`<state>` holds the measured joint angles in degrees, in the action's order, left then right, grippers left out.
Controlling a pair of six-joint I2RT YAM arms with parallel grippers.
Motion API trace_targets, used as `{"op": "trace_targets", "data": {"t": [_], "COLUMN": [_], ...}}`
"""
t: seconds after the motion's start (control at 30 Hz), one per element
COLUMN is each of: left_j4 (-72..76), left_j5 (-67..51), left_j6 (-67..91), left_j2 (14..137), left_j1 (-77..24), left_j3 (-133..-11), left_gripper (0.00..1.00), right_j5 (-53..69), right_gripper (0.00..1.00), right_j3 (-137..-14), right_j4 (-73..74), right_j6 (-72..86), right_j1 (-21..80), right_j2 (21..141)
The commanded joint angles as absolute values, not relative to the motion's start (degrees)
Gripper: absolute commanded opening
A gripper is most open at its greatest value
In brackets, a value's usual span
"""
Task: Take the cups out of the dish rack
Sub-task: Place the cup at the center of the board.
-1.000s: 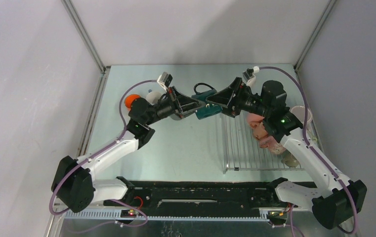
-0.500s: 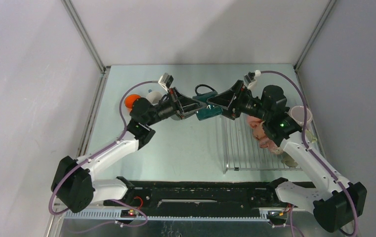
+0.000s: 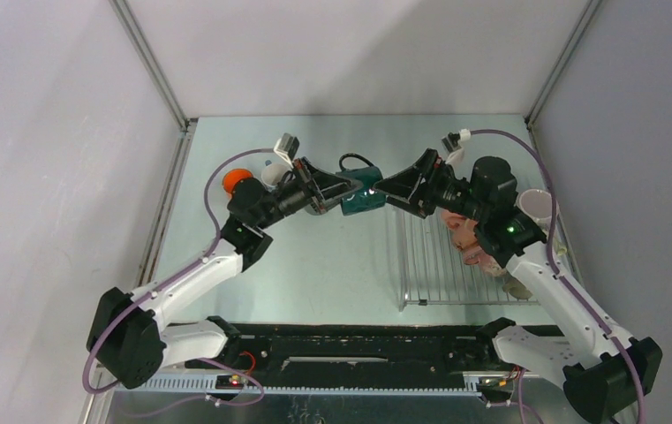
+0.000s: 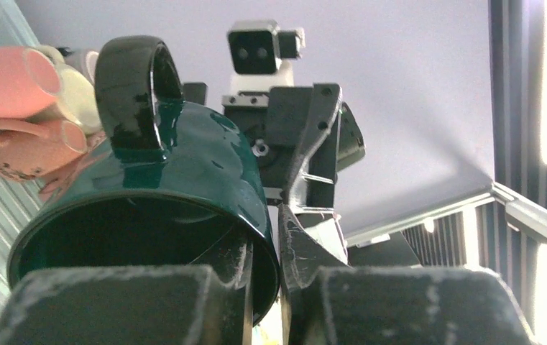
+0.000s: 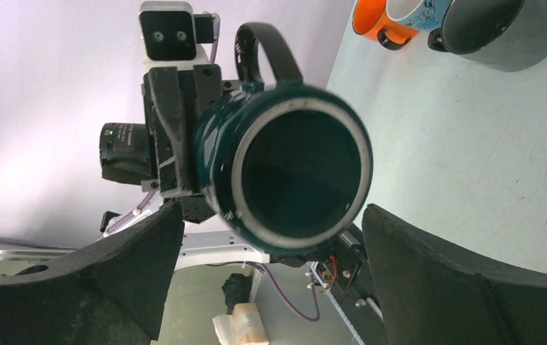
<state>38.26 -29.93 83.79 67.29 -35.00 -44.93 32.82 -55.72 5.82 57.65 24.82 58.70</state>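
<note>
Left gripper [image 3: 347, 191] is clamped on the rim of the teal mug [image 3: 363, 196], which is held above the table off the ten o'clock corner of the dish rack [image 3: 438, 274]. At the mug's three o'clock, the right gripper [image 3: 387, 187] is spread wide, with nothing held. The mug's base is shown only by the right wrist view, along with an orange mug [image 5: 374, 21] and a grey mug [image 5: 497, 29] on the table. Pink mugs [image 3: 469, 238] are seen in the rack.

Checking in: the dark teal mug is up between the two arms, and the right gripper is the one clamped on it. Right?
Not quite. The left gripper is the one clamped on the dark teal mug, pinching its rim, as the left wrist view shows. In the right wrist view the right gripper stands open, a finger on either side of the mug. The rest holds.
</note>
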Motion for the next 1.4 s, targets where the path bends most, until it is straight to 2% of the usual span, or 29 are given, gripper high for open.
{"op": "trace_targets", "data": {"t": [0.0,0.9,1.37], "left_j4": [41.29,28.01,15.74], "left_j5": [-26.46,-28.95,-28.17], "left_j6": [82.13,73.26,65.63], "left_j2": [64.32,58.24,55.28], "left_j1": [-33.38,-27.83,-26.28], "left_j3": [-44.33,-45.20,-47.04], "left_gripper": [0.00,0.00,0.00], "right_j5": [32.10,30.80,28.98], "right_gripper": [1.00,1.00,1.00], "right_j3": [-55.90,-55.91,-56.16], "right_j4": [6.01,10.67,15.07], "right_j6": [54.58,50.59,47.94], "right_j1": [24.62,24.33,24.43], "right_j2": [56.45,56.04,55.90]}}
